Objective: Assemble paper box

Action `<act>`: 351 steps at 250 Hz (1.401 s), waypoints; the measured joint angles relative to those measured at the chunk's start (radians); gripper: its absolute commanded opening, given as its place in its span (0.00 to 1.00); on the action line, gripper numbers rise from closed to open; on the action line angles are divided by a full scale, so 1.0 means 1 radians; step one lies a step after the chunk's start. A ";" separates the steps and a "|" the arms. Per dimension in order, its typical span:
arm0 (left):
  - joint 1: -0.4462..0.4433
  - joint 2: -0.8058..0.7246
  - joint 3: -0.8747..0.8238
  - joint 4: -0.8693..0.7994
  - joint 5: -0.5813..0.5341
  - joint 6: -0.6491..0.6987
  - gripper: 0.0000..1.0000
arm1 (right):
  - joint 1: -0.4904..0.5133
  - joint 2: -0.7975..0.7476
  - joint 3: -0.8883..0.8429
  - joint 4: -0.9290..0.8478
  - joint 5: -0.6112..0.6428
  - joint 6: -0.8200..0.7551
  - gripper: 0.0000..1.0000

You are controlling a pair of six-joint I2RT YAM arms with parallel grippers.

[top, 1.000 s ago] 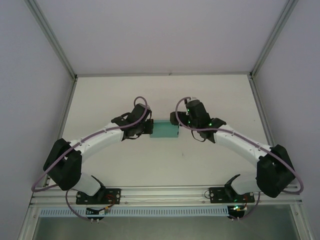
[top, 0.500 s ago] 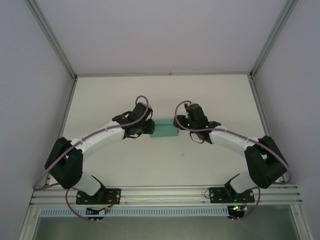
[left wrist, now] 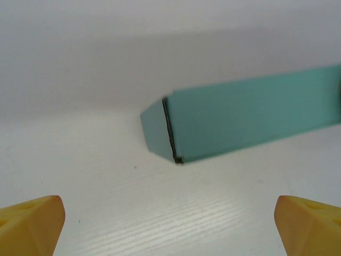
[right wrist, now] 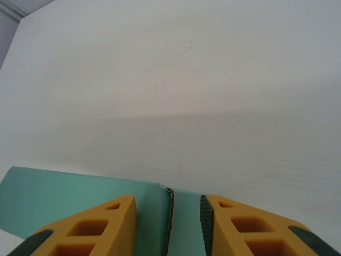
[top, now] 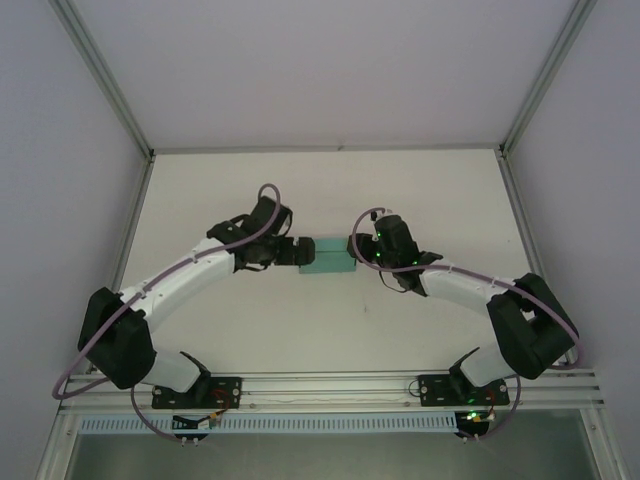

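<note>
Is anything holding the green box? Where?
Left end effector open, empty. Right end effector sits over the paper box, at its right end; grip cannot be told.

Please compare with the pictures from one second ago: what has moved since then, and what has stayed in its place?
The left gripper has drawn back slightly leftward from the paper box, and its elbow has swung outward; its fingers stand wide open, apart from the box. The right arm's elbow has folded inward, while the right gripper remains at the box's right end. The box lies at about the same spot on the table.
</note>
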 measured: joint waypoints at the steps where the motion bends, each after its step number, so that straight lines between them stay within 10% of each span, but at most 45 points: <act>1: 0.002 0.000 0.001 0.001 0.002 0.000 1.00 | 0.000 0.000 0.000 0.001 0.000 0.000 0.37; 52: 0.084 0.093 0.011 0.087 0.122 -0.025 0.83 | 0.000 0.009 0.000 0.017 0.000 -0.001 0.37; 184: 0.158 0.077 -0.298 0.609 0.391 -0.137 0.00 | -0.021 0.052 -0.089 0.269 -0.074 0.017 0.22; 284: 0.131 0.050 -0.391 0.779 0.303 -0.123 0.00 | -0.030 0.058 -0.179 0.460 -0.104 0.024 0.05; 351: 0.097 0.051 -0.293 0.607 0.212 -0.077 0.46 | -0.029 0.033 -0.105 0.299 -0.101 0.000 0.21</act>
